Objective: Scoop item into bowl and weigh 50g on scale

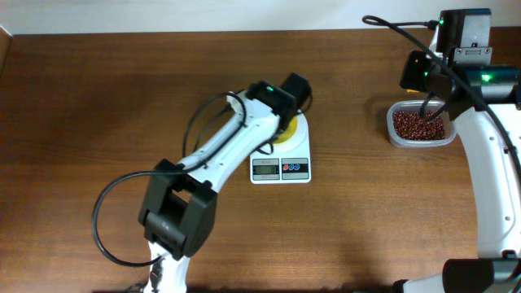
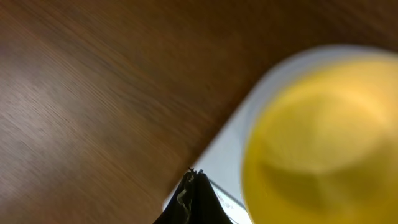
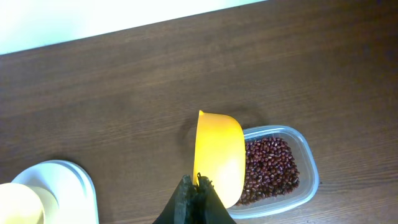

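The pale yellow bowl (image 1: 286, 135) stands on the white scale (image 1: 281, 168), partly under my left arm. In the left wrist view the bowl (image 2: 323, 143) is blurred and close, on the scale (image 2: 231, 158). My left gripper (image 2: 196, 175) is shut with nothing between its fingers, just left of the bowl. My right gripper (image 3: 198, 181) is shut on the handle of a yellow scoop (image 3: 219, 154). The scoop hangs over the left end of the clear container (image 3: 311, 177) of reddish-brown beans (image 3: 270, 167). The beans (image 1: 419, 124) also show overhead, below my right gripper (image 1: 431, 104).
The brown wooden table runs to a white wall at the back. The clear container (image 1: 392, 134) sits near the right edge. The scale (image 3: 78, 186) and bowl (image 3: 18, 205) lie at the lower left of the right wrist view. Left arm cables loop over the table's left front.
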`<state>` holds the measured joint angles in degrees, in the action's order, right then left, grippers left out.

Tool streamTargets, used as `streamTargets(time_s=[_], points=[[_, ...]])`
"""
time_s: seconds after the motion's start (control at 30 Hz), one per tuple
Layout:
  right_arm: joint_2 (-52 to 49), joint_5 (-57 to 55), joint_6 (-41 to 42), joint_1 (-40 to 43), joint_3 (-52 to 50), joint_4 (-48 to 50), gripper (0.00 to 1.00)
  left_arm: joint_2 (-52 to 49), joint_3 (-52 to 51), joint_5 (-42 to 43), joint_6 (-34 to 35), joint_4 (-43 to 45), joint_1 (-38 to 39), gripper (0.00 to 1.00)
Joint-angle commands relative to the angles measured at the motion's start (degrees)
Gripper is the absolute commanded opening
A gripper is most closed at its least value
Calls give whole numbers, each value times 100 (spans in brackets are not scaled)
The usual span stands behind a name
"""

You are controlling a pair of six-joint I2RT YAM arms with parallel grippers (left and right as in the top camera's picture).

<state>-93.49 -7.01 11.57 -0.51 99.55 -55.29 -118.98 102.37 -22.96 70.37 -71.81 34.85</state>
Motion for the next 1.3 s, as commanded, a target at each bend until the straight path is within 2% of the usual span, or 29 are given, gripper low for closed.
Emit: streamTargets(time_s=[0.0, 0.17, 0.2, 0.23, 0.27, 0.3, 0.33, 0.47, 0.5, 0.57, 0.6, 0.7, 0.83, 0.9, 0.97, 1.0, 1.03, 1.07, 1.17, 1.2, 1.27], points=[[118, -199, -90, 17, 122, 20, 4, 365, -20, -39, 79, -238, -586, 0], [118, -420, -195, 17, 125, 15, 4, 824, -20, -39, 76, -439, -1311, 0], [118, -420, -192, 15, 122, 2, 4, 986, -20, -37, -13, -437, -1550, 15], [118, -417, -190, 15, 122, -4, 4, 1062, -20, -39, -380, -435, -1685, 32], [118, -417, -190, 15, 125, -33, 4, 1130, -20, -39, -741, -437, -1816, 69], [118, -417, -190, 15, 122, -92, 4, 1211, -20, -20, -1126, -437, -1961, 99], [118, -420, -190, 17, 122, -144, 4, 1287, -20, 68, -1493, -422, -2046, 99], [118, -420, -116, 17, 122, -177, 4, 1360, -20, 420, -4293, -199, -2142, 99], [118, -417, -13, 22, 122, -177, 4, 1360, -20, 1008, -5261, -11, -2142, 99], [118, -420, 136, 28, 122, -181, 4, 1360, -20, 2256, -6666, 282, -2142, 99], [118, -420, 245, 31, 122, -179, 4, 1360, -20, 2422, -7049, 258, -2142, 99], [118, -356, 553, 295, 122, -256, 4, 1360, -20, 2430, -7519, 245, -2142, 99], [-146, 796, 354, 1235, 122, -411, 4, 1360, -20, 2459, -7781, 293, -2181, 99], [-455, 863, 251, 1453, 122, -450, 4, 1360, -20, 2903, -7825, 409, -2321, 99], [-662, 962, 216, 1484, 122, -444, 4, 1360, -20, 2973, -7866, 343, -2465, 99], [-688, 966, 216, 1484, 122, -437, 4, 1360, -20, 3152, -8065, 315, -2461, 99], [-713, 962, 214, 1486, 122, -411, 4, 1360, -20, 3569, -8448, 258, -2437, 99], [-713, 960, 214, 1486, 125, -385, 4, 1360, -20, 4411, -9149, 98, -2424, 99], [-717, 960, 122, 1530, 122, -382, 4, 1432, -22, 4745, -10131, -457, -2424, 99], [-717, 962, 125, 1580, 125, -387, 4, 1572, -22, 5018, -10837, -660, -2426, 99], [-717, 964, 129, 1635, 125, -396, 4, 1751, -22, 4640, -11099, -796, -2424, 99]])
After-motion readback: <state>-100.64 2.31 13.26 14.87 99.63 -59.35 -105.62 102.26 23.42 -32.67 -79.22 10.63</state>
